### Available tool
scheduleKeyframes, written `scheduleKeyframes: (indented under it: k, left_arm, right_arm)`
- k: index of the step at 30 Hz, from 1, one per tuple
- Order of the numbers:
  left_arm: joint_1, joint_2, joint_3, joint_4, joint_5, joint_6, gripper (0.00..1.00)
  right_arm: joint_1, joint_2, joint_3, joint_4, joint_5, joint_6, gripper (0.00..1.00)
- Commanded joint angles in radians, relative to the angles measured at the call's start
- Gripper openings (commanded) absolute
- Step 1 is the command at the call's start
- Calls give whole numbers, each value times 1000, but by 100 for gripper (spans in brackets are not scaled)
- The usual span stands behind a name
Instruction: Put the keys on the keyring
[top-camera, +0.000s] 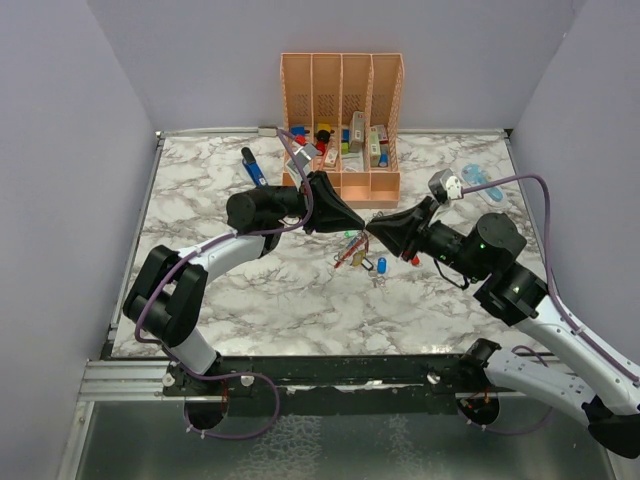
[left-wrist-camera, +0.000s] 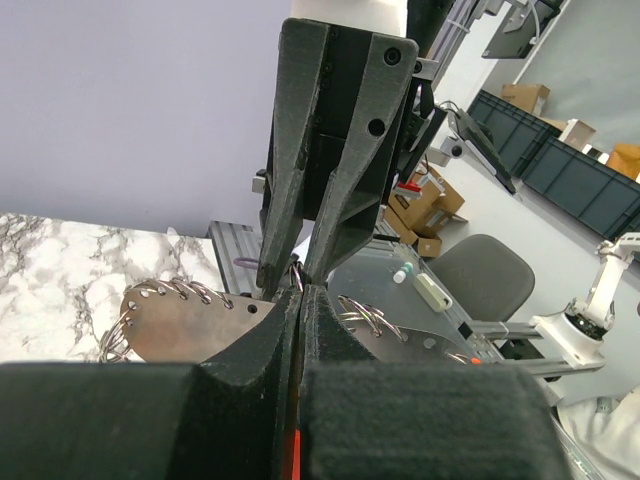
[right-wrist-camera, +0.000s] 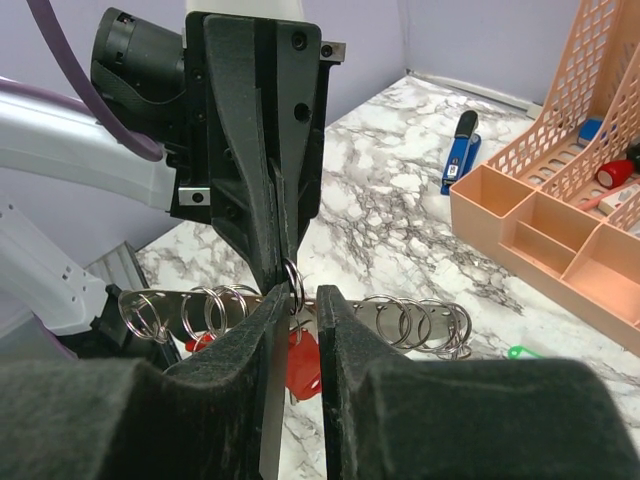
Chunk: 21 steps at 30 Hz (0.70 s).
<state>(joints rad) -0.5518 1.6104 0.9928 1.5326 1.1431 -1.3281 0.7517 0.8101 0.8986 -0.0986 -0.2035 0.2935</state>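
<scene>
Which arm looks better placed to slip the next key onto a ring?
Probably the right. The left gripper is shut at the flat metal strip of wire rings, seemingly steadying it. The right gripper has its jaws slightly apart around one ring, with a red-headed key showing between its fingers.

You're working on a white-and-grey marbled counter (top-camera: 260, 300), boxed in by plain lilac walls (top-camera: 70, 150) behind and beside it. Past the counter's edge stand a grey office chair (left-wrist-camera: 485, 280), cardboard boxes (left-wrist-camera: 430, 210) and dark storage bins (left-wrist-camera: 520, 115).
</scene>
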Motion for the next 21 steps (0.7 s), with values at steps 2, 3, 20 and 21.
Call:
scheduleKeyframes:
  k: [2, 3, 20, 21]
  left_arm:
    - [-3, -12, 7, 261, -34, 9, 0]
    - [-3, -12, 6, 261, -34, 9, 0]
    - [-4, -5, 19, 256, -19, 17, 0]
    - [-2, -4, 21, 255, -20, 27, 3]
  right_arm:
    - [3, 5, 19, 49, -25, -5, 18]
    - [2, 6, 19, 51, -25, -6, 18]
    - [2, -19, 14, 34, 1, 23, 1]
    - [3, -23, 16, 21, 19, 37, 1]
